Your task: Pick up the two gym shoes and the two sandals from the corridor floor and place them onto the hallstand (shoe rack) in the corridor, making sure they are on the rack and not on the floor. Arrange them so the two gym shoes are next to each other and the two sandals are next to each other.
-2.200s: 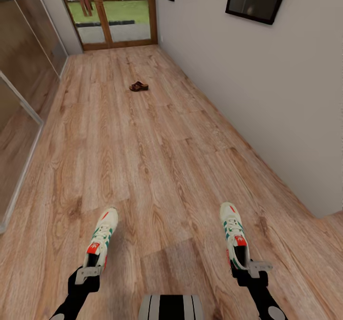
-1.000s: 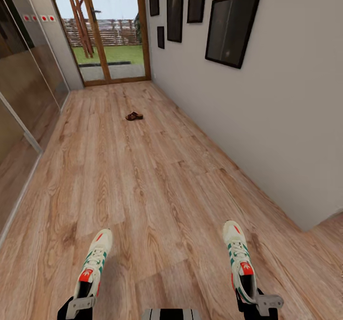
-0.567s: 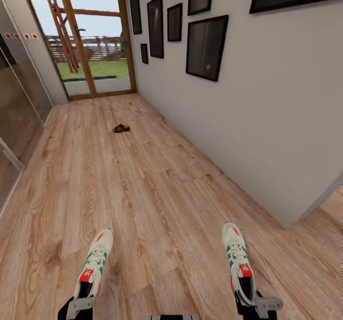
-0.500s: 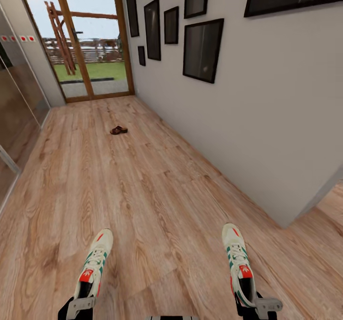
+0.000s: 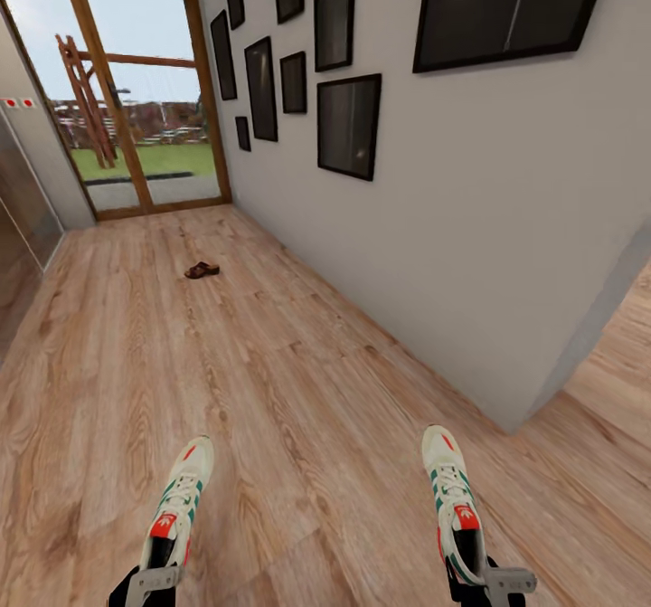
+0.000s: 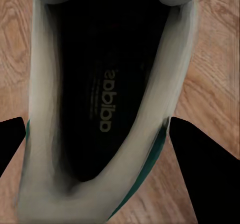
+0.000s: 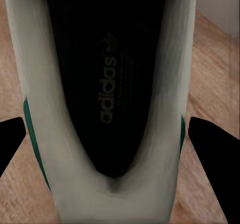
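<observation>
Each of my grippers holds one white gym shoe with green stripes by its heel, toes pointing forward above the corridor floor (image 5: 298, 390). My left gripper (image 5: 152, 580) is shut on the left gym shoe (image 5: 181, 494). In the left wrist view, its dark opening (image 6: 100, 93) lies between the black fingers (image 6: 200, 169). My right gripper (image 5: 493, 580) is shut on the right gym shoe (image 5: 450, 489), whose insole (image 7: 110, 83) shows in the right wrist view. Far ahead, a dark brown sandal (image 5: 202, 270) lies on the planks; too small to tell whether it is one or both. The hallstand is out of view.
A grey wall (image 5: 434, 254) hung with several black-framed pictures (image 5: 348, 126) runs along the right and ends at a corner (image 5: 520, 426) with an opening beyond. A wood-framed glass door (image 5: 145, 137) closes the corridor's far end. A glass panel (image 5: 23, 191) stands at the left.
The whole picture has shifted: the camera has tilted up and turned right, showing more wall and the corner. Both shoes stay held in the same places.
</observation>
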{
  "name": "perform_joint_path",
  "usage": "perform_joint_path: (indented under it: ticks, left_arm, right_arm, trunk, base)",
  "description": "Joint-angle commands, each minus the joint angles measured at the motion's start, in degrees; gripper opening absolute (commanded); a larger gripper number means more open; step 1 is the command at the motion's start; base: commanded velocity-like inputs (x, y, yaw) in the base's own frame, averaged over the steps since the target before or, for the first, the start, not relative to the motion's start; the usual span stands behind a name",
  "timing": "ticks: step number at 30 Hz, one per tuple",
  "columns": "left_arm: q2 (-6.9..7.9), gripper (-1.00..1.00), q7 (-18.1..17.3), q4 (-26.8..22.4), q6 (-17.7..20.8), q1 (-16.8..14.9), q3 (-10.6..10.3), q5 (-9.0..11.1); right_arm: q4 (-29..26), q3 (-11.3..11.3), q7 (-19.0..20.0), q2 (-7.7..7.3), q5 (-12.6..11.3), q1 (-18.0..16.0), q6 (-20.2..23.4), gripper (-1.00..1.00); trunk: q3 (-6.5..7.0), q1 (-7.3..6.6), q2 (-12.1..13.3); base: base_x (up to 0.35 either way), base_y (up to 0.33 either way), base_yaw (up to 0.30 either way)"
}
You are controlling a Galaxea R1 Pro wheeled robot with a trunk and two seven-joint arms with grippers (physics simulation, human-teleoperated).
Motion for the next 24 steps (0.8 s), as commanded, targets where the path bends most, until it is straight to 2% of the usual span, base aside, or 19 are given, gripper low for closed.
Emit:
perform_joint_path:
  ticks: [1,5,24]
  left_arm:
    - [0.02,-1.00,0.02,0.03,-0.16,0.00,-0.15,0.48]
    - [0.02,-1.00,0.06,0.04,-0.13,0.00,-0.15,0.48]
    - [0.01,-1.00,0.05,0.04,-0.15,0.00,-0.15,0.53]
  right_arm:
    - [0.08,0.03,-0.22,0.01,0.04,-0.04,-0.16,-1.00]
    - [0.11,-0.02,-0.20,-0.04,0.02,-0.04,-0.16,-1.00]
    - [0.21,-0.05,-0.16,-0.05,-0.05,-0.04,-0.07,-1.00]
  trunk:
    - [0.18,-0.04,0.00]
    - [1.07,-0.14,0.05]
    - [4.48,-4.31,7.67]
  base:
    - [0.000,0.000,-0.260]
    - [0.000,0.000,-0.265]
    - [0.000,0.000,-0.268]
